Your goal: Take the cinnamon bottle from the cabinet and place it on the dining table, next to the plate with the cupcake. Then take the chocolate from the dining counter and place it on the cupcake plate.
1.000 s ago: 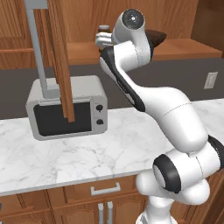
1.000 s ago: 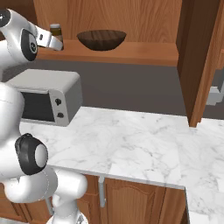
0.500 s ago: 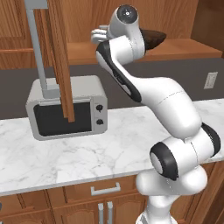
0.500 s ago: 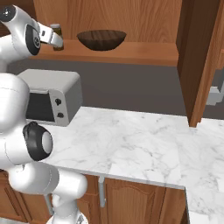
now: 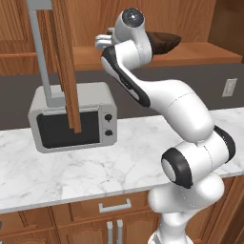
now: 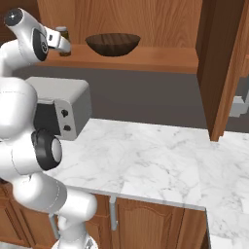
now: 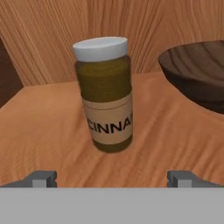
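The cinnamon bottle (image 7: 106, 93) is standing upright on the wooden cabinet shelf (image 7: 52, 131), with open shelf between it and the wooden back wall. It is a brown glass jar wearing a white cap, with a pale label reading "CINNA" facing the hand camera. A dark wooden bowl (image 7: 197, 76) is sitting beside it on the same shelf, apart from the bottle; what is inside the bowl cannot be made out.

The gripper (image 7: 113, 178) is pointing at the bottle with its fingers spread wide, one tip showing at each side, gripping nothing and not touching the jar.

In the right base view the hand is reaching up to the shelf beside the bottle (image 6: 62, 35), with the bowl (image 6: 113, 44) further along. Below, a microwave (image 5: 71, 123) is sitting on the marble counter (image 5: 95, 167).
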